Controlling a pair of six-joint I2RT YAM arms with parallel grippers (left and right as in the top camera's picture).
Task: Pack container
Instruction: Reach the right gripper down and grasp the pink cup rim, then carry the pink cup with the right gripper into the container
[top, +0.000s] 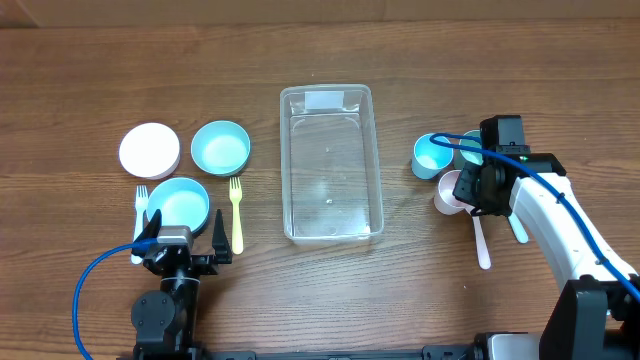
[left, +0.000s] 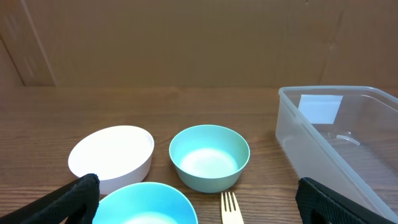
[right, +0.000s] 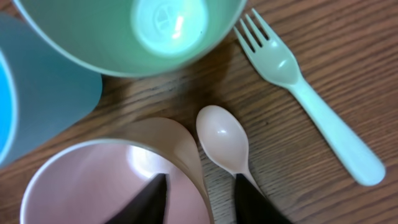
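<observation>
The clear plastic container (top: 330, 228) stands empty mid-table; it also shows in the left wrist view (left: 311, 143). My right gripper (top: 472, 190) is closing and straddles the wall of a pink cup (top: 445, 196). In the right wrist view one finger is inside the pink cup (right: 93, 180), the other outside it, with the gripper (right: 201, 180) not closed on the wall. My left gripper (top: 180, 245) is open and empty near the front edge, in front of a blue bowl (top: 180, 203); in its wrist view the fingers (left: 198, 180) are wide apart.
A white bowl (top: 150, 148), a teal bowl (top: 220, 146), a yellow fork (top: 236, 212) and a pale fork (top: 141, 205) lie left. A blue cup (top: 430, 156), green cup (right: 143, 31), pink spoon (right: 222, 137) and green fork (right: 298, 81) are by the pink cup.
</observation>
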